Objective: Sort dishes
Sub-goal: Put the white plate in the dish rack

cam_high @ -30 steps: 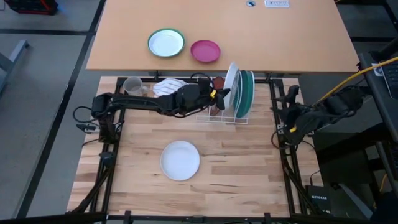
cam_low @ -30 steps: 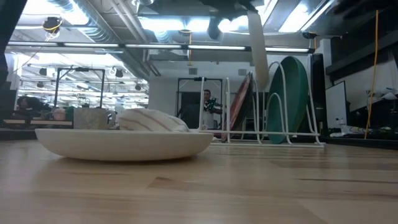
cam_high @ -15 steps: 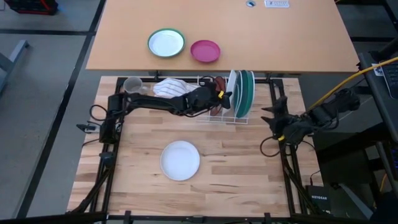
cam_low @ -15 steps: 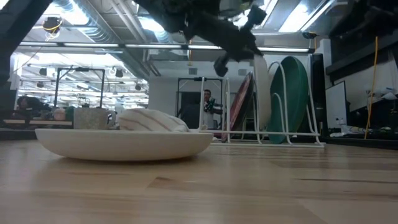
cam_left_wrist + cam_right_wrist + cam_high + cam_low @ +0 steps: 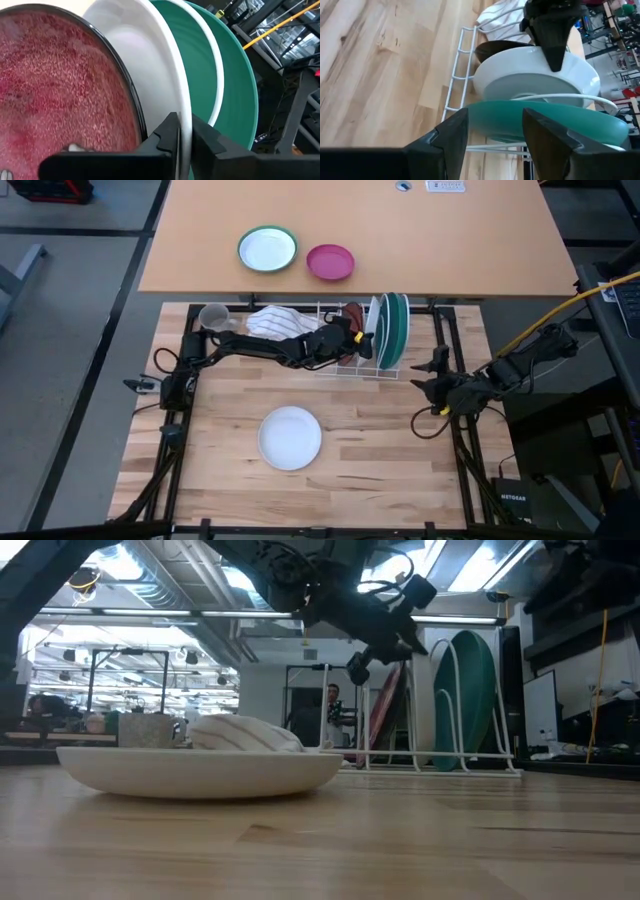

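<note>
White plate (image 5: 373, 328) now racked, left hand (image 5: 352, 337) lower.

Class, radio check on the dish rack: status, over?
Left gripper at the rack, fingers astride white plate rim. Right gripper open, waiting beside. One white plate flat on table.

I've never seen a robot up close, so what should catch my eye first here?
Probably the wire rack at the table's far edge, with a red-brown plate, a white plate and a green plate standing upright. The left end effector sits at the white plate's rim. Another white plate lies flat mid-table.
</note>
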